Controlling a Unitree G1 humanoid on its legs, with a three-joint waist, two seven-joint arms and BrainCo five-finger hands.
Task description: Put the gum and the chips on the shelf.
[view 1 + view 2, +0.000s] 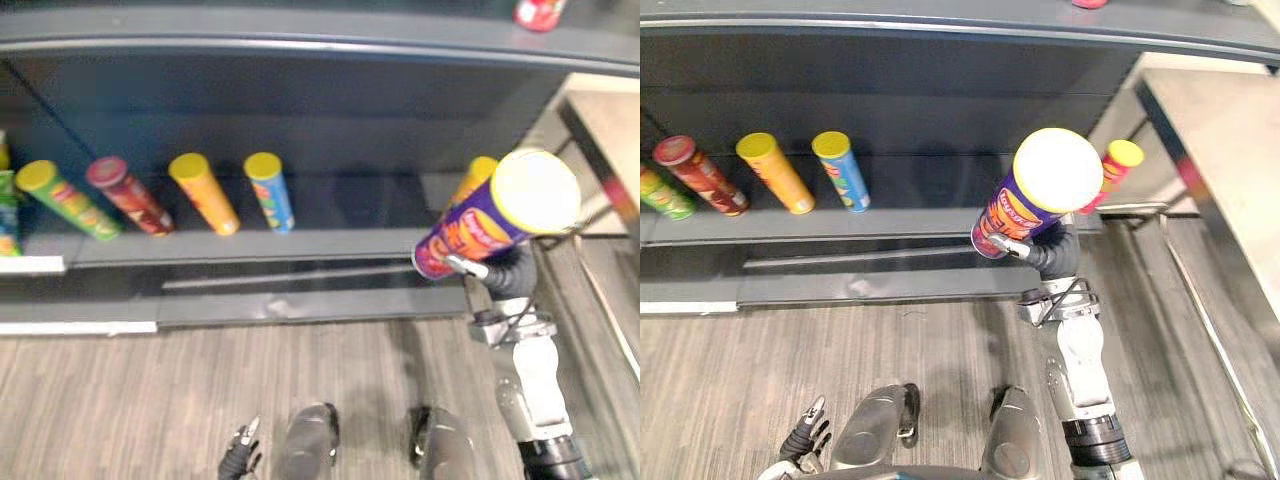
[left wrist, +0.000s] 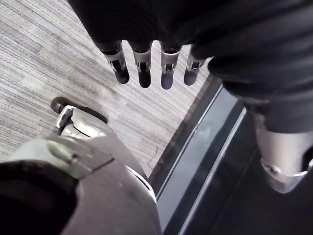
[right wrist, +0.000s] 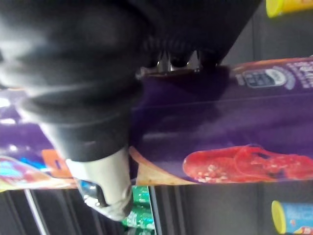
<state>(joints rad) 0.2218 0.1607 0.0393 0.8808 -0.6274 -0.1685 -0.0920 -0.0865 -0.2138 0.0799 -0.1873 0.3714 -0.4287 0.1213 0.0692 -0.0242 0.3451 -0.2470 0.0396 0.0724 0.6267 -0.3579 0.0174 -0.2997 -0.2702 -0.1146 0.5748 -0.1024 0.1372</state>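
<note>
**Right hand point(image 1: 1052, 256) grips purple chips can point(image 1: 1038, 190) in front of the shelf point(image 1: 300, 245)**

We see little of its fingers from above, since the tilted can covers them. In the wrist view they curl round the tube, which is held off the shelf. A yellow-lidded can point(image 1: 1116, 166) stands partly hidden behind it. Further left a green can point(image 1: 65, 200), red can point(image 1: 130, 195), orange can point(image 1: 205, 193) and blue can point(image 1: 270, 192) lean in a row. Our left hand point(image 1: 240, 457) hangs low over the floor point(image 1: 150, 400), fingers straight and holding nothing.
</note>
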